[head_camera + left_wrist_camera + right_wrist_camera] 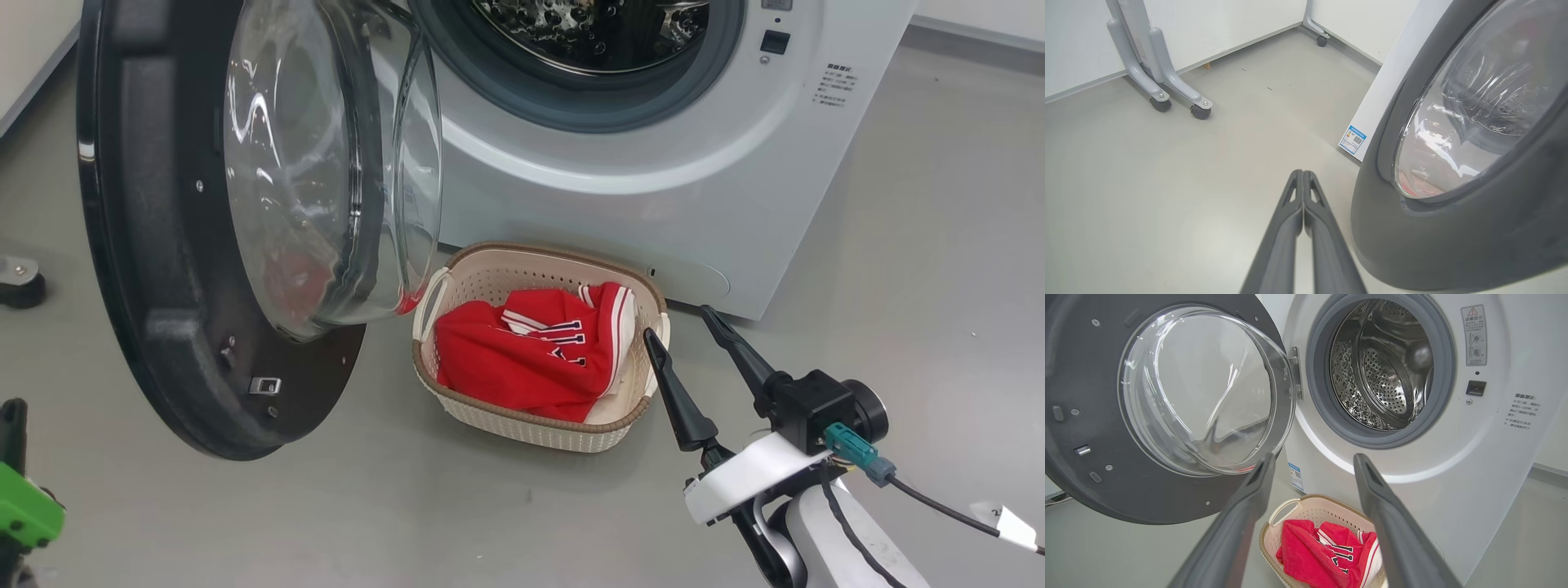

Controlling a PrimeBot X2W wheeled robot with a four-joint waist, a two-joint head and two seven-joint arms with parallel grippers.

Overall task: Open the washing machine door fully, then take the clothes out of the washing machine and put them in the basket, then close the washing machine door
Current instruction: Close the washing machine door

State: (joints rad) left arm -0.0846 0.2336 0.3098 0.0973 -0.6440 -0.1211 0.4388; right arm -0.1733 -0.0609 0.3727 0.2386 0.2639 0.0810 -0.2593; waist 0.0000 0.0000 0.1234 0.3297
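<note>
Nearest, the right gripper (678, 322) is seen with its two dark fingers spread wide and nothing between them. It is held above the grey floor (326, 506), just beside the right end of the basket (522, 429). In the left wrist view, the left gripper (1303, 172) is shown with its fingers pressed together and empty. It is poised over the floor close by the outer face of the washing machine door (147, 245); whether contact is made cannot be told. The basket is set on the floor directly before the washing machine (612, 212). The clothes (506, 359), red with white and dark striped trim, are heaped inside it. The door is swung wide open to the left, and its clear glass bowl is seen overhanging the basket's left handle. Behind, the grey gasket (1316, 384) and the perforated steel drum (1384, 375) are exposed.
</note>
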